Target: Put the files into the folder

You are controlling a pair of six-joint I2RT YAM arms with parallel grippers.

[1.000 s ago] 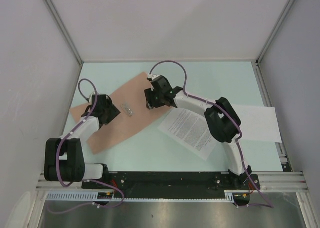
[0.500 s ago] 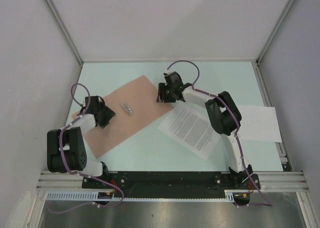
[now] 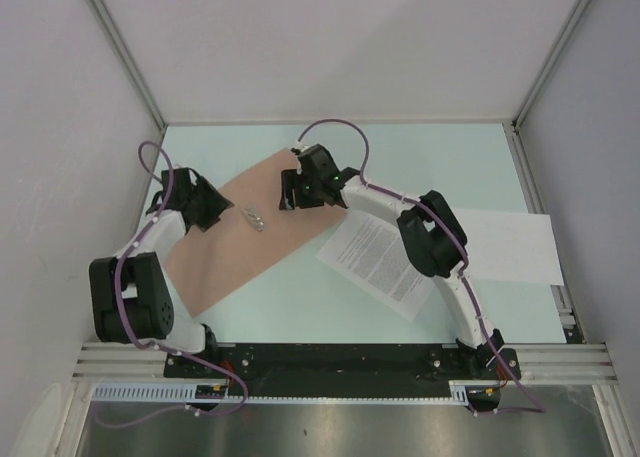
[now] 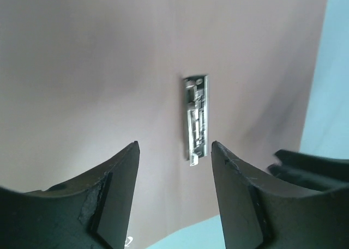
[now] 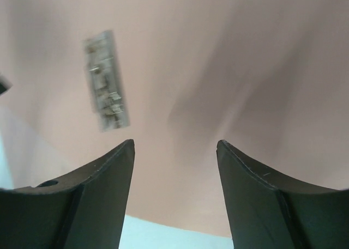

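Since the earlier frame, the right gripper (image 3: 288, 192) has shifted slightly left, still over the folder (image 3: 240, 262). The left gripper (image 3: 212, 209) has moved toward the far side, along the folder's left end.

1. Table (image 3: 430, 157): pale green surface.
2. Folder: salmon card, lying flat and diagonal on the left half of the table, one corner near, one far. No label or marking is visible on it.
3. Plain sheet (image 3: 515, 247): white, at the right edge of the table, partly overhanging it.
4. Printed sheet (image 3: 375, 262): white, just right of the folder, partly under the right arm. It bears dense black text, too small to read.
5. Both sheets lie outside the folder.
6. Left gripper (image 4: 174, 151): jaws apart, nothing between them, folder surface below.
7. Right gripper (image 5: 174, 145): jaws apart, holding nothing.
8. Metal clip (image 3: 253, 217): lies on the folder between the two grippers. No legible marking.
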